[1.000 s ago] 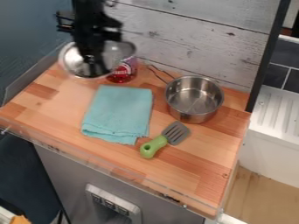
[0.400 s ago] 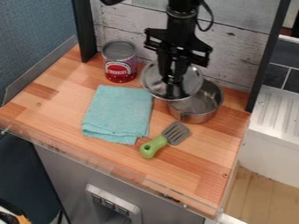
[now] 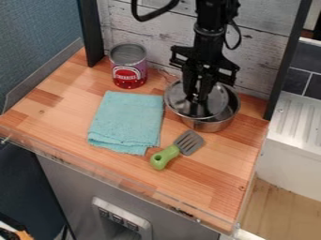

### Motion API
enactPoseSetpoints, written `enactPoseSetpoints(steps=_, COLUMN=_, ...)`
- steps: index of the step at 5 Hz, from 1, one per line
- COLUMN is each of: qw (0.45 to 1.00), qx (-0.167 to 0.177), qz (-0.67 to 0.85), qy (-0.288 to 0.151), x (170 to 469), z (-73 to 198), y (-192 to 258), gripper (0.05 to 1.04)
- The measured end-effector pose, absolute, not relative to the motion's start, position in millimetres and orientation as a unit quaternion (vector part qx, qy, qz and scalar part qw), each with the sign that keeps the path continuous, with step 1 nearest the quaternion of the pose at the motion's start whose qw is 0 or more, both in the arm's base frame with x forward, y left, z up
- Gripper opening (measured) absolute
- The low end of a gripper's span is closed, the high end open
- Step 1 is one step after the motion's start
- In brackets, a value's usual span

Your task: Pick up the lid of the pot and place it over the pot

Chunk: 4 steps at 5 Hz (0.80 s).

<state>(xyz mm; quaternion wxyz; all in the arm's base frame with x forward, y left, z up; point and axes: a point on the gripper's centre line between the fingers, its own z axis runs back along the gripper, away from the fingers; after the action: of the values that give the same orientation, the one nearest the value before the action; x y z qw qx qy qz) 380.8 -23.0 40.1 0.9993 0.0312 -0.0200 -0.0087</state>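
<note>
Lid held over the saucepan, off to one side

The black gripper (image 3: 197,97) hangs down over the saucepan (image 3: 213,125), its two fingers drawn in close together on the knob of the round lid (image 3: 178,104). The lid lies roughly flat over the pan's opening but out of line with it, set toward the left in the camera view. Its left edge juts out past the pan's rim, while a crescent of the pan's inside shows along the right. Whether the lid touches the rim cannot be told.

The saucepan stands upright on the wooden countertop (image 3: 213,176), and part of its wire handle (image 3: 167,75) shows behind it, to the left. The robot arm (image 3: 212,37) comes down from the top edge of the view, behind and above the pan, with a black cable looping beside it.

Left of the pan and farther back stands an upright tin can (image 3: 128,68) with a red and purple label. A folded turquoise cloth (image 3: 125,123) lies left of the pan, apart from it. In front of the pan, a little to the left, lies a slotted spatula (image 3: 189,142), its grey head nearer the pan and its green handle slanting away toward the front left.

Behind the pan rises a whitewashed plank backboard (image 3: 141,28), with a black upright post (image 3: 292,51) at its right end. Well to the right of the pan is a white ridged drainboard (image 3: 298,119).
</note>
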Motion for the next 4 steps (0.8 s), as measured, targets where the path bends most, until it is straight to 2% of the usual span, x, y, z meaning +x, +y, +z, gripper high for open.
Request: enactPoseSetpoints(steps=4, qw=0.998, qx=0.030, qz=-0.039, qy=-0.027, x=393.8, z=37.7, y=-47.5, gripper=0.282)
